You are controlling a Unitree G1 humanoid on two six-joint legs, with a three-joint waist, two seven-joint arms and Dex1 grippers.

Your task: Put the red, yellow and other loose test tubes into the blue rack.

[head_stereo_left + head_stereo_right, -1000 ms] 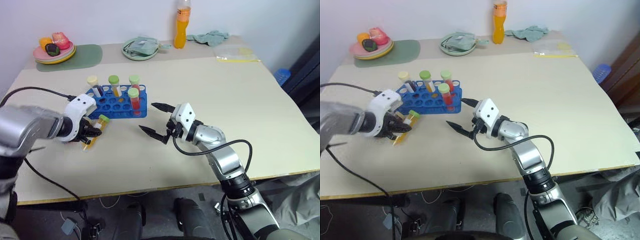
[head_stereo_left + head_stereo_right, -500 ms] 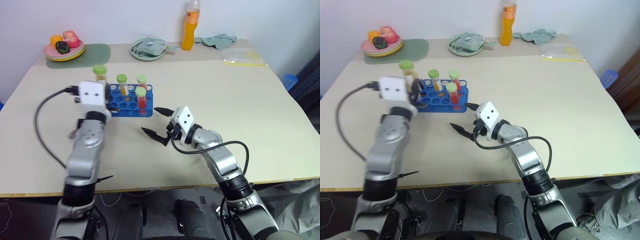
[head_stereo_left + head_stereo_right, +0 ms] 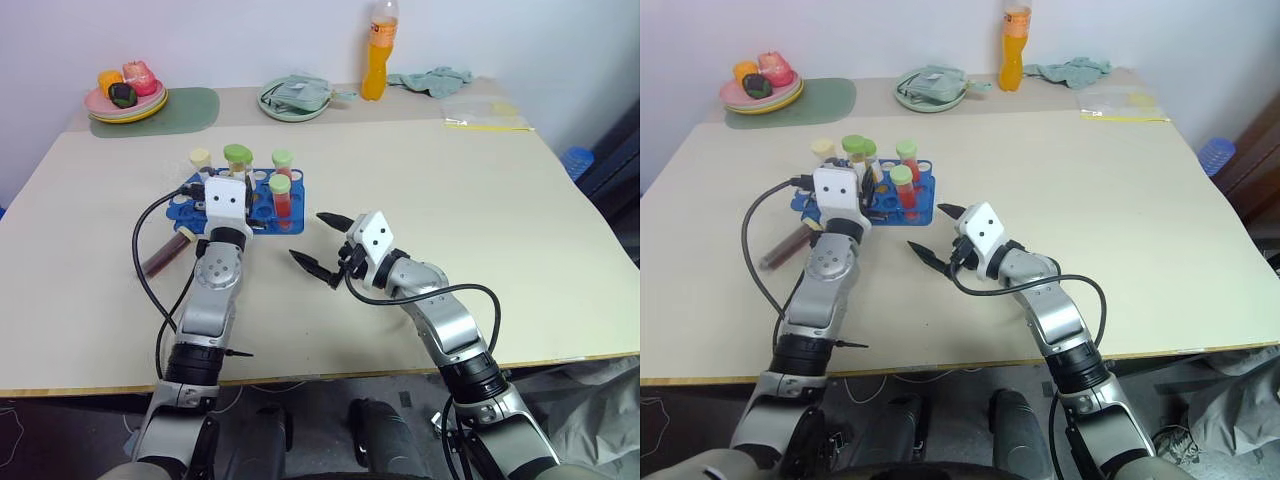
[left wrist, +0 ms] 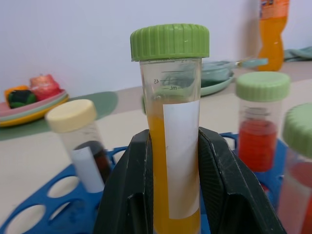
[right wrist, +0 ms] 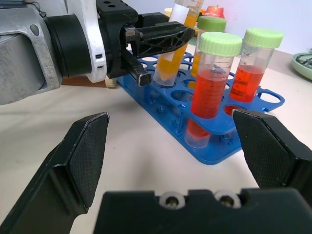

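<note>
The left gripper pinched the yellow tube upright over the blue rack, at the table's ten o'clock. Slightly off a hole, it could jam. The right gripper stood open.

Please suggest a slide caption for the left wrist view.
Left claw shut on a green-capped yellow test tube, held upright over the blue rack.

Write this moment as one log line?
left gripper: shut on yellow tube over blue rack | right gripper: open, empty | maroon tube: on table
</note>
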